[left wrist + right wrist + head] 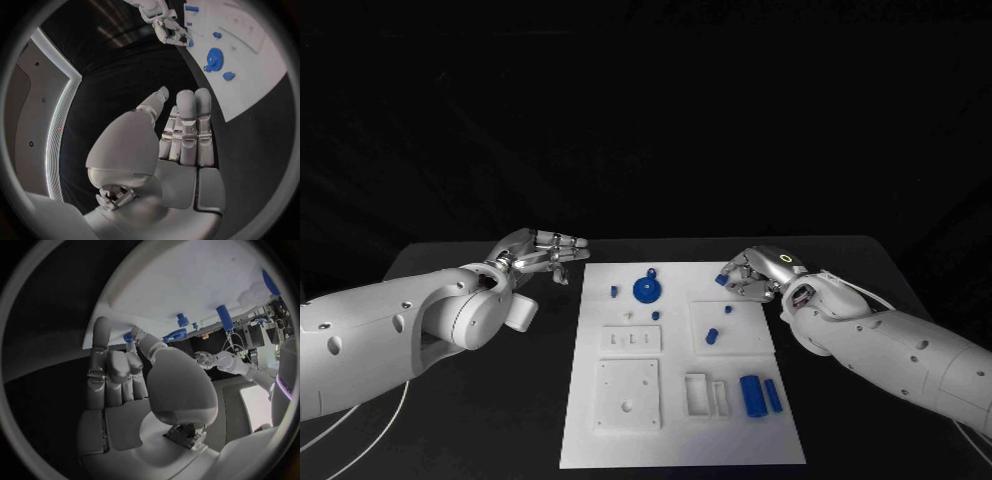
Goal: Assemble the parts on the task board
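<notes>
The white rectangular task board (682, 440) lies lengthwise on the black table (473, 440), between the two hands. The left hand (545, 250) hovers just off the board's far left corner, over bare table; in the left wrist view its fingers (187, 125) are extended and held close together, the thumb apart from them, and nothing is held. The right hand (750, 272) sits at the board's far right edge; its fingers (115, 372) are curled, and thumb and fingertip close on a small blue cylindrical part (724, 280), seen again at the fingertips in the right wrist view (128, 337).

Between the two hands, on the far end of the board, stands a blue toothed gear wheel with a raised hub (648, 289), and just beside it, on the left hand's side, a short blue peg (615, 291). Nearer the robot than the right hand lie a small blue pin (728, 310) and a blue stubby cylinder (711, 336). Well nearer the robot than both hands, at the board's near end, two long blue bars (760, 396) lie side by side next to a white rectangular holder (705, 395). Whether the pinched part touches the board cannot be told.
</notes>
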